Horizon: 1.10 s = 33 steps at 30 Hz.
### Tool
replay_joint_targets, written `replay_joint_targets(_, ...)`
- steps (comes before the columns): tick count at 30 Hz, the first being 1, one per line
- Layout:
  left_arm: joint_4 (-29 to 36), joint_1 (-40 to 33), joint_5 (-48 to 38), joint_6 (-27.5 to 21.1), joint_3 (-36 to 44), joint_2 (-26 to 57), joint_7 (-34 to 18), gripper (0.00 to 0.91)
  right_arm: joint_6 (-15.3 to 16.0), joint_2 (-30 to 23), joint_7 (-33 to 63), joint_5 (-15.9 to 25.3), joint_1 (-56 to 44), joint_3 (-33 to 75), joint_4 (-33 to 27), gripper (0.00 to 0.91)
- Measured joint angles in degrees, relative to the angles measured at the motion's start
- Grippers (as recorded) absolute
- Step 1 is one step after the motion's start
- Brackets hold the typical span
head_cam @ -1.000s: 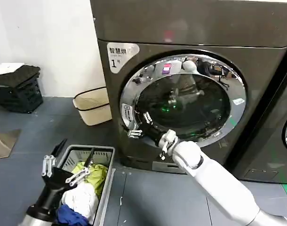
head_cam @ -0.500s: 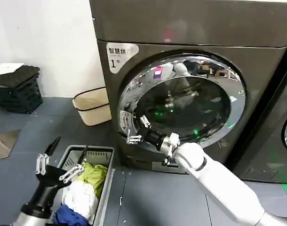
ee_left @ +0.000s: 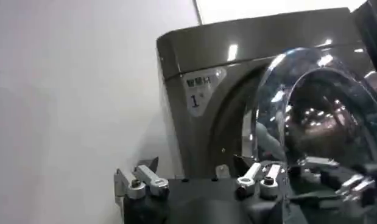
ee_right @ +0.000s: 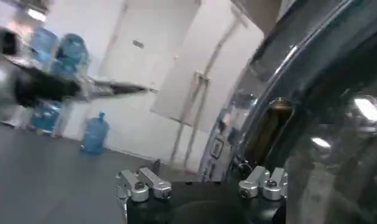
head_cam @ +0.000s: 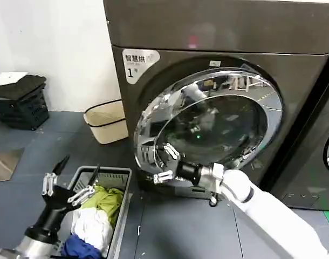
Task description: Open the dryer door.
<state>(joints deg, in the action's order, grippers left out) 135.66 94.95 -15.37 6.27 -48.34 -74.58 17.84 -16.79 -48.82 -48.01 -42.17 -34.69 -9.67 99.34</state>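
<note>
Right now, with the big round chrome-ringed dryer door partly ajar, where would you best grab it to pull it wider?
Probably the free lower-left edge of the chrome-ringed dryer door, where the right gripper is, coming from the machine's left. That edge stands out from the front, so the hinge seems to be on the right.

You get even, fairly bright indoor light in the head view, with soft shadows. The round chrome-ringed dryer door with dark glass (head_cam: 207, 127) throws streaky glare at centre frame. In both wrist views the near metal fingertips (ee_left: 142, 181) look fairly sharp.
</note>
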Motion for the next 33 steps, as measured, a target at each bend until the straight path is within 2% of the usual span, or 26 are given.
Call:
replay_joint_targets(10,-2.7,-2.8,-0.3,-0.9,2.6,3.3,1.3,0.907,-0.9,4.0,-17.4,-5.6,-5.3,6.3,0.9,0.907)
replay_joint_targets(19,-6.1,-7.5,-0.1,-2.2,7.0,7.9,3.1,0.907,-0.8,7.7,-20.7,-6.5,-12.9,16.5,2.9,0.907)
replay_joint_targets(26,-10.1,-14.5,-2.7,-2.8,11.2,11.4,3.6,0.907,-1.5,10.2,-21.9,-7.8,-25.4,30.8,6.1,0.907)
replay_joint_targets(33,-14.0,-21.7,-3.9,-2.9,16.7,14.2,5.9,0.907,-3.2,8.7,-23.6,-8.7,-42.4,48.2,10.2,0.907)
